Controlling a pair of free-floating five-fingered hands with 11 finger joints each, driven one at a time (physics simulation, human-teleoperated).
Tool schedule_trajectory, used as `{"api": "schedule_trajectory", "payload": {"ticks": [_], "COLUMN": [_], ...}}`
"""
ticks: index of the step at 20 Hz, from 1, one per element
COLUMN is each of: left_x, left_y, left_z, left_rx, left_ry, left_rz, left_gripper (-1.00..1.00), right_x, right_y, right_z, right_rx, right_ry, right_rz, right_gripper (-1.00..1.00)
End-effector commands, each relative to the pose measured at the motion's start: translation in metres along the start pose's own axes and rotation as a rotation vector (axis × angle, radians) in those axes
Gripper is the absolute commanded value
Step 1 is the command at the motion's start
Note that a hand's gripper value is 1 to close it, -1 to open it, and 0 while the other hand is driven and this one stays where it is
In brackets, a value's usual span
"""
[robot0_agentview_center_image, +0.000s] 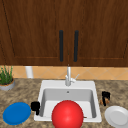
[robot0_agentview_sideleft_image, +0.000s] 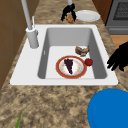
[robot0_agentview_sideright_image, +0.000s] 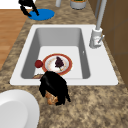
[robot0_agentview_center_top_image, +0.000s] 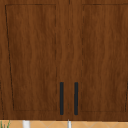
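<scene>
The speckled stone counter (robot0_agentview_center_image: 25, 92) carries a white sink (robot0_agentview_center_image: 45, 83) set into its middle. On its left lie a blue plate (robot0_agentview_center_image: 16, 113) and a potted plant (robot0_agentview_center_image: 6, 79). On its right lie a white plate (robot0_agentview_center_image: 117, 116) and a brown pastry (robot0_agentview_sideright_image: 52, 99) beside it.

You face the sink (robot0_agentview_center_image: 67, 105) from the front; both side cameras look along it closely; the upper one faces the wall cabinet (robot0_agentview_center_top_image: 64, 57).

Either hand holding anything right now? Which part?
The right hand has its fingers curled over the top of a small brown food item on the counter beside the white plate. The left hand holds nothing.
</scene>
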Motion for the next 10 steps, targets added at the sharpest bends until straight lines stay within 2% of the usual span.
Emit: {"api": "schedule_trajectory", "payload": {"ticks": [1,3,6,8,10], "left_x": [0.0,0.0,0.0,0.0,0.0], "left_y": [0.0,0.0,0.0,0.0,0.0], "left_z": [0.0,0.0,0.0,0.0,0.0], "left_rx": [0.0,0.0,0.0,0.0,0.0], "left_ry": [0.0,0.0,0.0,0.0,0.0], "left_rz": [0.0,0.0,0.0,0.0,0.0], "left_gripper": [0.0,0.0,0.0,0.0,0.0], "right_x": [-0.002,-0.001,0.004,0.004,0.004], "right_y": [0.025,0.023,0.033,0.014,-0.005], "right_z": [0.011,0.013,0.021,0.021,0.025], "right_rx": [-0.077,-0.166,-0.215,-0.24,-0.252], "right_ry": [0.038,0.064,0.067,0.086,0.107], "right_rz": [-0.008,0.001,-0.022,-0.063,-0.066], "right_gripper": [1.0,1.0,1.0,1.0,1.0]}}
